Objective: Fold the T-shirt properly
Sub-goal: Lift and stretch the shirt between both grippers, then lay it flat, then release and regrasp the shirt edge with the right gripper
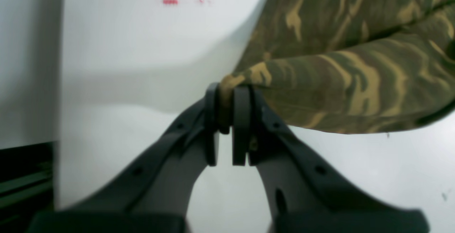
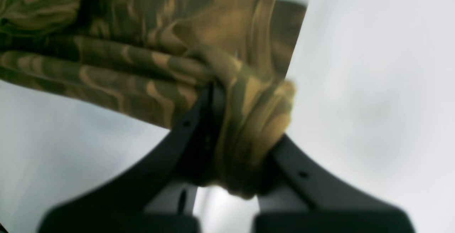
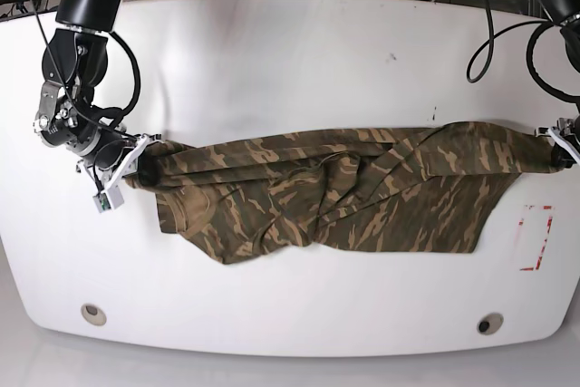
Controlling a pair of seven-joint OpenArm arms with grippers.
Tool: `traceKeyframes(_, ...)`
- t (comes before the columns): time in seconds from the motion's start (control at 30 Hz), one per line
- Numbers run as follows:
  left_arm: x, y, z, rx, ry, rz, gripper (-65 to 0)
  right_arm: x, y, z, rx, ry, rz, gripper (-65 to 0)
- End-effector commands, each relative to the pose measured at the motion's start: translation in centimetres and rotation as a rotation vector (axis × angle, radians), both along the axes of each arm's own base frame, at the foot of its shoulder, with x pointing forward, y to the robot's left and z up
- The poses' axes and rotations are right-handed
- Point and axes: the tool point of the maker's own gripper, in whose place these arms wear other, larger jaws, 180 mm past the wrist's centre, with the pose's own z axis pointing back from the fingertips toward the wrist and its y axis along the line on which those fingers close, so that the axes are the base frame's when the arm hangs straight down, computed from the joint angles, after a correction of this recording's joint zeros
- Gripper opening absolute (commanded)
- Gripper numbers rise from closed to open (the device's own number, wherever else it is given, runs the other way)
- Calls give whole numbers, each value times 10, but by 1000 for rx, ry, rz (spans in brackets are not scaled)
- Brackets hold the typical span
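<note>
We see both wrist views blurred. Bunched shirt point(image 2: 245, 119) hides the right claw's point(image 2: 231, 94) tips, and in the base view the frame edge crops the left claw point(image 3: 569, 147).

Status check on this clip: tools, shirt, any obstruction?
Left tool shut on T-shirt edge. Right tool shut on bunched cloth. Shirt stretched between them, lower part crumpled on table. Nothing in the way.

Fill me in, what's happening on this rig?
Both arms are working the T-shirt on the white table. The left gripper is shut on one end of it, the right gripper on a bunched end opposite. The shirt is stretched between them across the table, its top edge taut and the rest sagging in wrinkles below. No neat fold shows yet.
</note>
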Motion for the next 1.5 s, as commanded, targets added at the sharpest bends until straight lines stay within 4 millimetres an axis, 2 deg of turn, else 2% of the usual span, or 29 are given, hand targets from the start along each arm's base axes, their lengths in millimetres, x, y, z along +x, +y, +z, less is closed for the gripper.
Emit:
traceKeyframes(0.0, 0, 6, 11, 30, -45, -11, -611, 1, -1, 11, 19, -51, 1, -650)
traceKeyframes(0.17, -23, 4, -12, 25, -12, -22, -611, -31, -4, -15, 30, 9, 4, -650)
traceKeyframes(0.37, -40, 3, -28, 21, 24, -26, -611, -53, -8, -31, 27, 65, -1, -640)
traceKeyframes(0.43, -44, 4, -30, 21, 34, -25, -611, -59, -9, -35, 25, 80, -1, -601)
traceKeyframes(0.6, -50, 4, -35, 20, 54, -25, -612, -64, -6, -29, 5, 64, 14, -380)
traceKeyframes(0.67, -50, 3, -35, 19, 54, -24, -612, -61, -5, -24, 0, 47, 20, -317)
traceKeyframes(0.77, -50, 4, -35, 20, 55, -24, -612, -55, -3, -17, -2, 23, 24, -271)
traceKeyframes(0.83, -50, 4, -35, 20, 55, -24, -612, -36, -3, -3, -6, -27, 26, -271)
traceKeyframes(1.0, -50, 3, -36, 20, 55, -25, -612, 2, -7, 12, 11, -72, 5, -271)
traceKeyframes(1.27, -50, 2, -36, 19, 57, -28, -612, 70, -11, 13, -29, -50, 1, -265)
traceKeyframes(1.47, -50, 2, -37, 18, 57, -28, -612, 105, 6, 9, 2, -64, 30, -265)
